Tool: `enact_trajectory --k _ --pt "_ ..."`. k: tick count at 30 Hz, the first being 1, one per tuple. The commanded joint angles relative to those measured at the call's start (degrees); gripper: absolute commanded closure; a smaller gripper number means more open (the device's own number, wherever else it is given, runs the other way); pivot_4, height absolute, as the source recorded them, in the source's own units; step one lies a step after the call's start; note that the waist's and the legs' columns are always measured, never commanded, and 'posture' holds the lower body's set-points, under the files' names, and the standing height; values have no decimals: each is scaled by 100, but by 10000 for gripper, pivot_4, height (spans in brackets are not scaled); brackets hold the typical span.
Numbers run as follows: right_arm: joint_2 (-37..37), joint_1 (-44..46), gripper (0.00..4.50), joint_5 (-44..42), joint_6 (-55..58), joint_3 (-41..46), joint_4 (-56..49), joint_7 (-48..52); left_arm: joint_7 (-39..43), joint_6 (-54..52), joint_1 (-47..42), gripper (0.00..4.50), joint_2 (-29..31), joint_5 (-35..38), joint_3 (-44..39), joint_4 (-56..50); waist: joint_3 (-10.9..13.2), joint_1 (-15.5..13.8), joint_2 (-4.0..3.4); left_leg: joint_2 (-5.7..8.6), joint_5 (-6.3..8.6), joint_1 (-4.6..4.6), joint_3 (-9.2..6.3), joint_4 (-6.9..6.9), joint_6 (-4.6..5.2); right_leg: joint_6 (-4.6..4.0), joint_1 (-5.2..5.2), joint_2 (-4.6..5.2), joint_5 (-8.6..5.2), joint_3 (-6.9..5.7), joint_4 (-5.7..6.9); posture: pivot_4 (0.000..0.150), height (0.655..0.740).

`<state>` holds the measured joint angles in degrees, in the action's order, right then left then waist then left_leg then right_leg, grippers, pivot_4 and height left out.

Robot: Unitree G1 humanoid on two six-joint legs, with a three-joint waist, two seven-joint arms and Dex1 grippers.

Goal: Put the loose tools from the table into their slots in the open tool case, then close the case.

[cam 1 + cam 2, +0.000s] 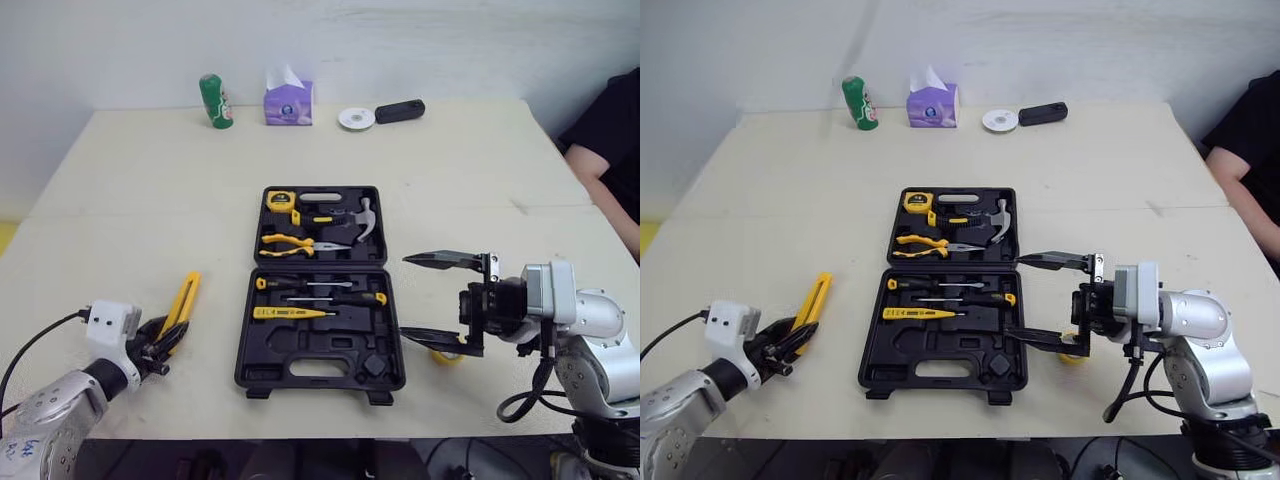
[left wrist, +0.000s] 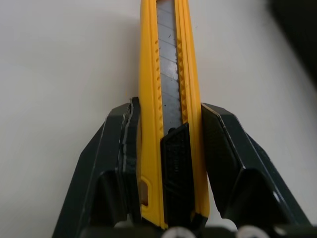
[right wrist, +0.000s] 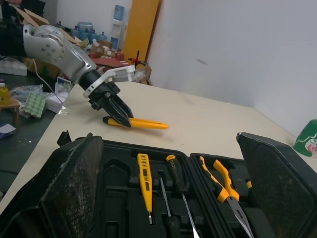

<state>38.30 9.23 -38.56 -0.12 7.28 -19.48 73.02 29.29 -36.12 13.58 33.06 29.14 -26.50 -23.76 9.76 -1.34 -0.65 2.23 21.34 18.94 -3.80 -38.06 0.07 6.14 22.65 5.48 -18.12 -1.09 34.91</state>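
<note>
The black tool case (image 1: 300,347) lies open in the middle of the table. It holds a tape measure (image 1: 279,200), a hammer (image 1: 364,218), pliers (image 1: 290,243) and screwdrivers (image 1: 320,290). A yellow utility knife (image 1: 183,303) is held to the left of the case. My left gripper (image 1: 165,340) is shut on the near end of the knife (image 2: 168,74), one finger on each side. My right gripper (image 1: 405,297) hovers wide open at the right edge of the case, pointing left. A small yellow object (image 1: 447,354) lies on the table under it.
Along the far table edge stand a green can (image 1: 215,102), a purple tissue box (image 1: 288,100), a white disc (image 1: 356,118) and a black device (image 1: 400,110). A person in black (image 1: 610,140) sits at the right side.
</note>
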Motion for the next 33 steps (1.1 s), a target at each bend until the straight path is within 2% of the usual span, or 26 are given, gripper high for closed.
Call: enact_trajectory --k 1,5,10,14,18,23,30,33 --pt "107 -92 0 -199 28 196 -219 68 632 428 -353 31715 421 221 -172 -156 7 2 14 0 0 18 -2 -10 1 1 12 0 1 -3 0 1500 7400" --pt "178 -211 0 -231 82 274 -266 32 1520 875 -1010 31715 931 279 300 -221 11 -10 19 2 1 34 -13 -8 3 2 13 0 1 -18 -23 1500 7400" --pt "290 -492 0 -270 192 346 -422 10 2073 784 -1954 31715 1284 395 1019 -249 18 -2 28 2 3 37 -18 -1 7 3 10 -2 2 -26 -39 1500 7400" --pt "470 -838 0 -266 279 524 -490 117 2720 848 -2703 31715 1636 86 2078 -309 20 1 28 3 3 36 -18 -3 7 4 10 -3 2 -26 -38 1500 7400" --pt "602 -1217 0 -223 264 715 -500 182 2782 136 -3360 31715 1529 377 2719 -394 25 1 35 4 2 35 -18 -7 9 7 5 -4 4 -26 -36 1500 7400" --pt "730 -1632 0 -186 341 959 -585 106 3158 136 -3928 31715 1651 -318 3818 -465 30 0 39 4 -1 31 -17 -11 7 7 5 -7 4 -21 -23 1500 7400" --pt "794 -2101 0 -244 653 1021 -894 6 2999 -159 -4398 31715 1410 -958 4693 -381 37 -14 49 6 -9 30 -18 -19 8 8 5 -7 4 -19 -9 1500 7400" --pt "792 -2209 0 -243 708 1060 -963 -22 3196 -167 -4490 31715 1523 -1179 4967 -360 39 -17 53 7 -9 31 -18 -21 8 8 5 -7 5 -19 -7 1500 7400"
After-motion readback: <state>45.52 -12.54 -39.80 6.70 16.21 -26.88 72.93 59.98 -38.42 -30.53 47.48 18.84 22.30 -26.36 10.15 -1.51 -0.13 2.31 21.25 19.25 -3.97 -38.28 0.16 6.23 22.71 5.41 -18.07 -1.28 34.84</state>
